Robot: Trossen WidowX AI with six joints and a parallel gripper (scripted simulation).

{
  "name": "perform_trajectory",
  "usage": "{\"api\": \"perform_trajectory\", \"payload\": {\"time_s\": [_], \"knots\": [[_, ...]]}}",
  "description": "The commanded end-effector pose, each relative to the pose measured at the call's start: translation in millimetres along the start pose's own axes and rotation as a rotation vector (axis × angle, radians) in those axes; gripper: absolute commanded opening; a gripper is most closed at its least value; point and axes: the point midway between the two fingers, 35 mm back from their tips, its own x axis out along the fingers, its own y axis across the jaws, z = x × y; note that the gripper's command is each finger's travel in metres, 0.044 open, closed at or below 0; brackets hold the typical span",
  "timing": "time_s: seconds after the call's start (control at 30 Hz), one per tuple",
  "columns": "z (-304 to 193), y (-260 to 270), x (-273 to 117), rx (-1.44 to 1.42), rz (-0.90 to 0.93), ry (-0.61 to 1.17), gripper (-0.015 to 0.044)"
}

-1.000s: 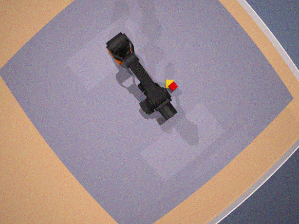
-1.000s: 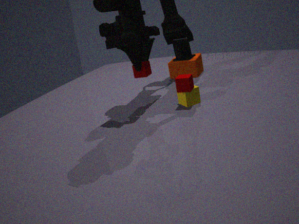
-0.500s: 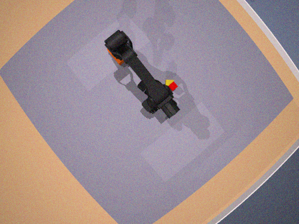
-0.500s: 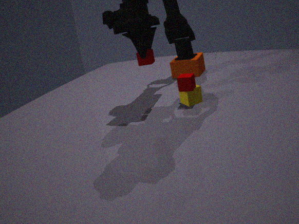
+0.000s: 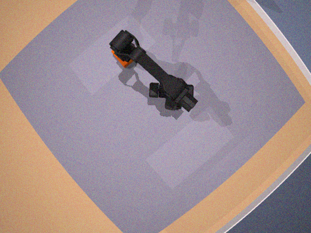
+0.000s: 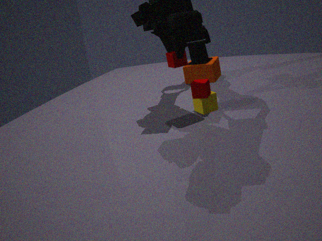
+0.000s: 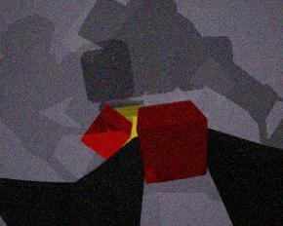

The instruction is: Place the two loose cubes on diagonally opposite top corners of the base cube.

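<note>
The yellow base cube (image 6: 208, 104) (image 7: 134, 128) stands on the table, partly hidden by a red cube (image 6: 201, 89) (image 7: 105, 141) on top of it. That red cube sits off centre and overhangs one corner of the base cube, turned relative to it. My gripper (image 6: 177, 57) (image 7: 171, 140) is shut on a second red cube (image 6: 172, 59) (image 7: 174, 152), held in the air, higher than the stack. In the exterior view it is left of the stack; in the wrist view it overlaps the yellow cube's right side. In the top view the arm hides all three cubes.
The orange box (image 5: 124, 63) (image 6: 200, 73) surrounds the foot of my arm (image 5: 152, 67), behind the stack in the exterior view. Arm shadows fall across the grey mat (image 5: 80, 133). The tan table border (image 5: 29, 181) lies around it.
</note>
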Motion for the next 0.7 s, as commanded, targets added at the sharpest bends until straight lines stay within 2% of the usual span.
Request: {"api": "perform_trajectory", "payload": {"time_s": [0.0, 0.4, 0.67], "knots": [[-11, 6, 2, -0.181, -0.003, 0.000, 0.0105], [-44, 24, 4, -0.730, -0.001, 0.001, 0.0105], [-46, 25, 6, -0.761, -0.001, 0.002, 0.0105]]}}
